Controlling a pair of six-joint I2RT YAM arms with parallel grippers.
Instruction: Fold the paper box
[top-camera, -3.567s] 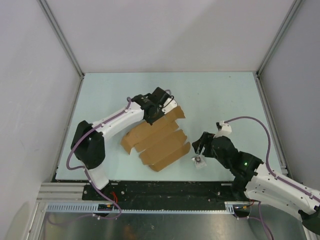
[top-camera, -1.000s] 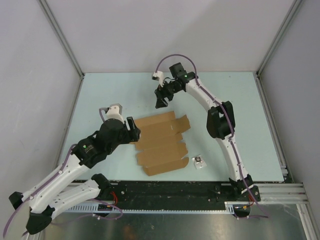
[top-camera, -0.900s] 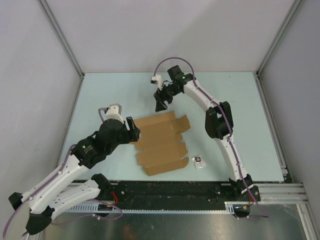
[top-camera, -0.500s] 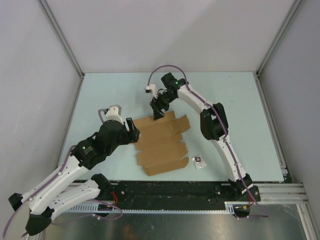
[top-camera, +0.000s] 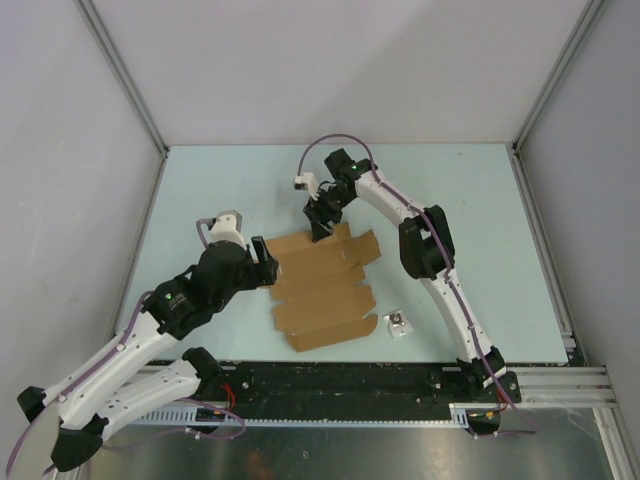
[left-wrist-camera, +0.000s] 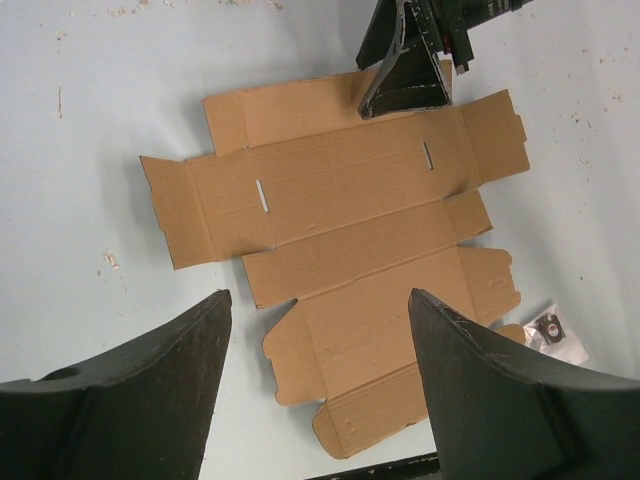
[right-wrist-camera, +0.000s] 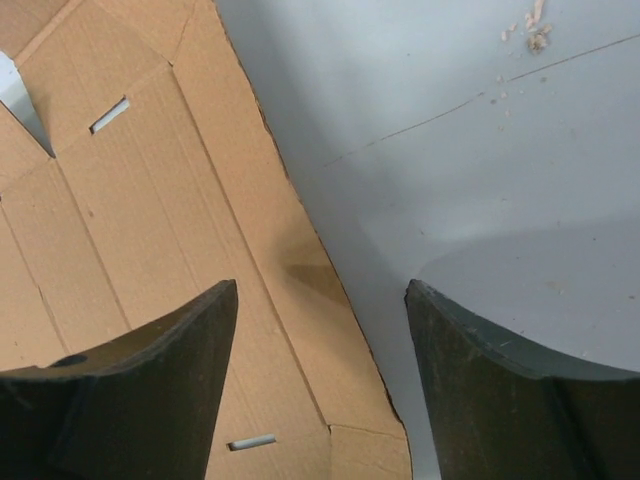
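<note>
The paper box (top-camera: 322, 285) lies flat and unfolded on the pale table, a brown die-cut sheet with flaps and two slots. My left gripper (top-camera: 266, 262) hovers open at the sheet's left end; in the left wrist view its fingers (left-wrist-camera: 150, 400) frame the paper box (left-wrist-camera: 340, 230) well below, holding nothing. My right gripper (top-camera: 320, 227) is open and low at the sheet's far edge. In the right wrist view the right gripper (right-wrist-camera: 321, 285) straddles that edge of the paper box (right-wrist-camera: 150, 220), one finger over cardboard, one over bare table. The right gripper (left-wrist-camera: 405, 75) also shows in the left wrist view.
A small white-grey square object (top-camera: 398, 323) lies on the table just right of the sheet's near corner, also seen as the square object (left-wrist-camera: 548, 330) in the left wrist view. Grey walls and metal posts (top-camera: 122, 75) enclose the table. A black rail (top-camera: 330, 378) runs along the near edge.
The right arm has swung left and down from near the small square object onto the sheet's far edge, its jaws narrowing slightly. The left arm has risen and moved left, its jaws opening. The sheet has turned and shifted slightly.
</note>
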